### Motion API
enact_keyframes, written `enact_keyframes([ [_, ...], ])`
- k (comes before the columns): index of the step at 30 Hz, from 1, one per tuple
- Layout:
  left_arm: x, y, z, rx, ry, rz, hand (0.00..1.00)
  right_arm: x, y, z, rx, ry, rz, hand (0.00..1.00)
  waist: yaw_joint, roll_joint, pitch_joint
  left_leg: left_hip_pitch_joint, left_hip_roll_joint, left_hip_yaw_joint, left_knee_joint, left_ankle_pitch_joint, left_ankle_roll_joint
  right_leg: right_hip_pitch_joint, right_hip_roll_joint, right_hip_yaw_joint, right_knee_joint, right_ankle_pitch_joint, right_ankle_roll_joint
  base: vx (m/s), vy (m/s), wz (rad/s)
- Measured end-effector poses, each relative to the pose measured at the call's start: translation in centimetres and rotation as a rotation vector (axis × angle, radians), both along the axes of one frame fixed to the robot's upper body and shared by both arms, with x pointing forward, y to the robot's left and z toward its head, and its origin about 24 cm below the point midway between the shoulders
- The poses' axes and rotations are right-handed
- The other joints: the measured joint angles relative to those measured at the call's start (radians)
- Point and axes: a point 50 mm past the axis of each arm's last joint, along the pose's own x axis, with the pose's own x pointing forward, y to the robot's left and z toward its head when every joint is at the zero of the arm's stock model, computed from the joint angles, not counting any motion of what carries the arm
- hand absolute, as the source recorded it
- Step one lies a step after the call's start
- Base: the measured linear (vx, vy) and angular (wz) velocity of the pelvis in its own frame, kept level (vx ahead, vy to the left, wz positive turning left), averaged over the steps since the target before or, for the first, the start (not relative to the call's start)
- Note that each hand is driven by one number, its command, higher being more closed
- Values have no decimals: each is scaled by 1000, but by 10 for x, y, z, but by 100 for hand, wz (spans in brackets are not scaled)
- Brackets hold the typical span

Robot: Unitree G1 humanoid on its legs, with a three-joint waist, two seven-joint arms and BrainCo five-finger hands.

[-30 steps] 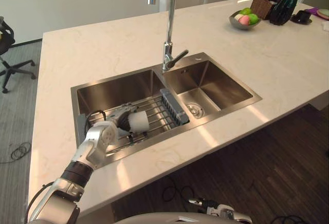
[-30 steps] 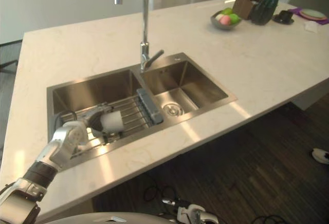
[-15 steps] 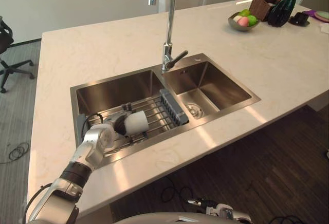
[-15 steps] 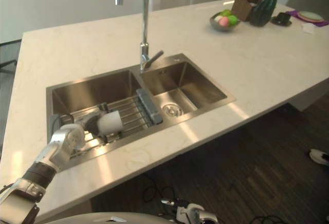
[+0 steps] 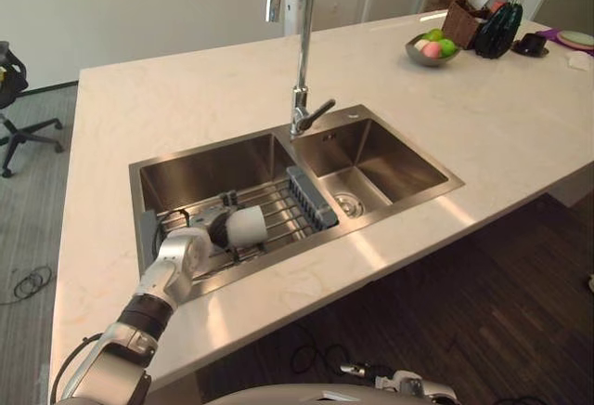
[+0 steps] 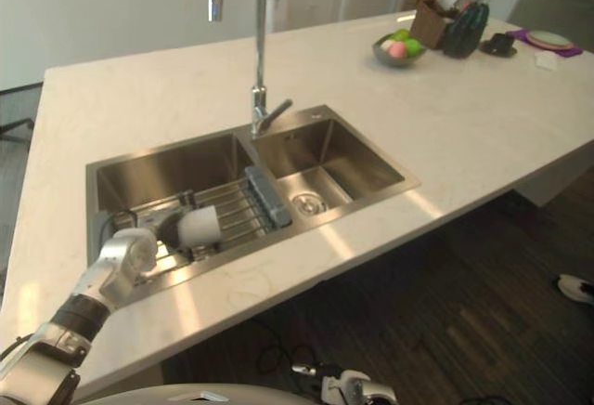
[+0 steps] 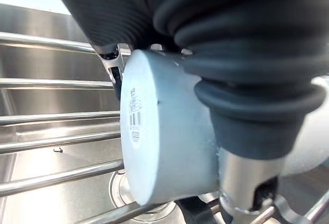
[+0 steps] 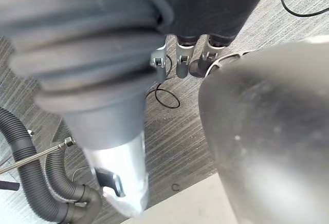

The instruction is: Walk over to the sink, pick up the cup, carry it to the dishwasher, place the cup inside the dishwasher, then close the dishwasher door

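Only writing: a small barcode sticker [image 7: 134, 116] on the cup's flat base, with print too small to read. The cup [image 5: 247, 227] is plain white with no handle showing. It is tipped on its side, base toward the tap [image 5: 300, 61] side. It is at the wire rack [image 5: 283, 210] in the left basin of the sink [image 5: 209, 165]; whether it touches the bars, can't tell. The left hand [image 5: 209, 233] is wrapped around it, thumb on one side and fingers on the other. The right hand [image 8: 121, 175] hangs over the floor with fingers relaxed and nothing in it. The table [image 5: 186, 98] around the sink is pale stone. Compared with a second ago, the whole view has shifted a little, so the camera has moved. The cup and left hand hold the same spot on the rack as its fingers close, and no clear lift shows.
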Motion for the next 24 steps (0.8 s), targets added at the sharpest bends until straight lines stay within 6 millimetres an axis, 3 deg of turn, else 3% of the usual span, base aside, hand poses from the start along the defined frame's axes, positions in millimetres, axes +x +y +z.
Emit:
enact_keyframes([
  [13, -2, 4, -13, 20, 46, 3, 100, -2, -2, 0, -3, 22, 58, 0, -8, 6, -21, 8, 1, 13, 0, -1, -1, -2, 2, 21, 0, 1, 0, -3, 0, -4],
  [24, -12, 0, -19, -66, -65, -7, 100, -3, -3, 0, -4, 21, 64, 0, -7, 15, -28, 7, 0, 9, 0, 0, 0, -2, 1, 18, 0, 0, 0, 0, 0, 0],
])
